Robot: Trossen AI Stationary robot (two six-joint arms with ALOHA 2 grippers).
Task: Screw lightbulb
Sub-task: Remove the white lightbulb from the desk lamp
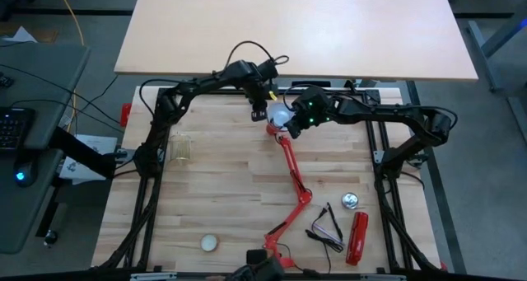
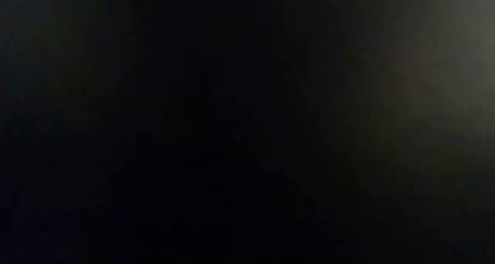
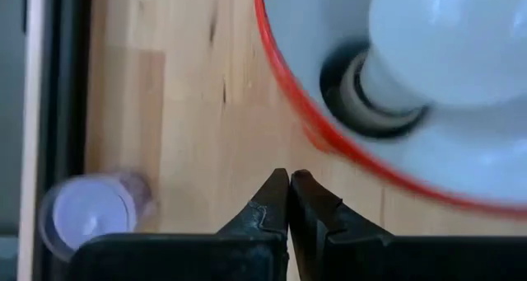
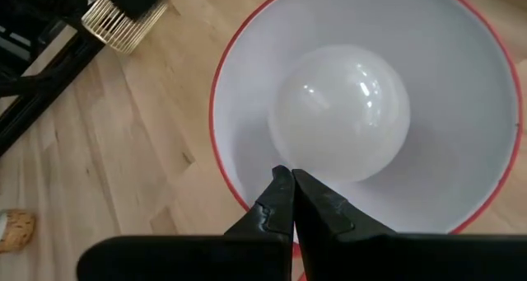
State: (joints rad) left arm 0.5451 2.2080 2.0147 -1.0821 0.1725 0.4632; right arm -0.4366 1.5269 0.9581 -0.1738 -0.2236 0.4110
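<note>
White lightbulb (image 4: 342, 112) in red shade (image 4: 239, 174) | beside pinched right claw (image 4: 291, 175)

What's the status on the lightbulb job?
Left gripper and right gripper shut, empty, beside the red lamp shade. Small white pear-shaped lightbulb seated in the shade's socket. Nothing blocking.

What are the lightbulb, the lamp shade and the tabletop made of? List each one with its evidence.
Lightbulb: likely frosted glass or plastic; smooth, milky, small glints.
Lamp shade: probably painted metal, possibly plastic; glossy white inside, thin red rim.
Tabletop: wood; pale boards with visible grain and joints, matte finish.
</note>
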